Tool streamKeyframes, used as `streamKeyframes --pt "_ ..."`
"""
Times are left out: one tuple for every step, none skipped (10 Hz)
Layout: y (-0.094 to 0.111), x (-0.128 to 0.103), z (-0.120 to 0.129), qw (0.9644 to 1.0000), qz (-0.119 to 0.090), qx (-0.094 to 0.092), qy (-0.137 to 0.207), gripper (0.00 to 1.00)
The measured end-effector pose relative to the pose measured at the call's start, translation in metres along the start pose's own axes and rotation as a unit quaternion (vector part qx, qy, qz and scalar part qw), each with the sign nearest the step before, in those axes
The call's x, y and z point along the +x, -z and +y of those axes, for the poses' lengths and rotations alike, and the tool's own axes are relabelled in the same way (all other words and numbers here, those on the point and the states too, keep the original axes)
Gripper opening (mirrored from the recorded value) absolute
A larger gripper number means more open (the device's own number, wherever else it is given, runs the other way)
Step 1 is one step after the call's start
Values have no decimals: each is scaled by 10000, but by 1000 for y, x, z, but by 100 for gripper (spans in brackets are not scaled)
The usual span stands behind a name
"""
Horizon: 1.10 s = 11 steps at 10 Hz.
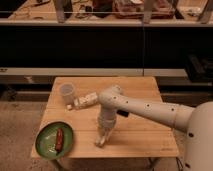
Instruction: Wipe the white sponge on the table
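The light-wood table (145, 135) fills the middle of the camera view. My gripper (102, 138) points down at a slant near the table's front edge, right of the green plate. It is shut on the white sponge (100, 143), a small off-white block pressed against the tabletop. The white arm reaches in from the lower right and bends over the table's centre.
A translucent cup (66, 93) stands at the back left, with a pale labelled pack (86, 101) lying beside it and a tiny white cube (69, 107) in front. A green plate (46, 146) holding a red item (59, 139) sits at the front left. A small dark object (121, 114) lies behind the arm.
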Motion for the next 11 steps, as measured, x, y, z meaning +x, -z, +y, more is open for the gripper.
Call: streamKeyframes --pt "1 12 7 9999 18 -17 -163 0" --pt "-1 26 13 9994 30 -57 -330 0" --pt "-4 41 15 9987 30 -104 -500 0" --pt "-5 57 8 9978 37 -41 -660 0" --pt "-4 66 -3 9973 57 38 -733 0" --pt "-1 72 -17 9971 90 121 -744 0" --pt "3 74 -35 9972 122 205 -708 0" --pt "8 70 -61 9980 175 282 -534 0" --pt "10 62 -76 9986 171 312 -404 0" --pt "11 47 -91 9993 158 307 -167 0" --pt "10 29 -101 9995 138 271 99 0"
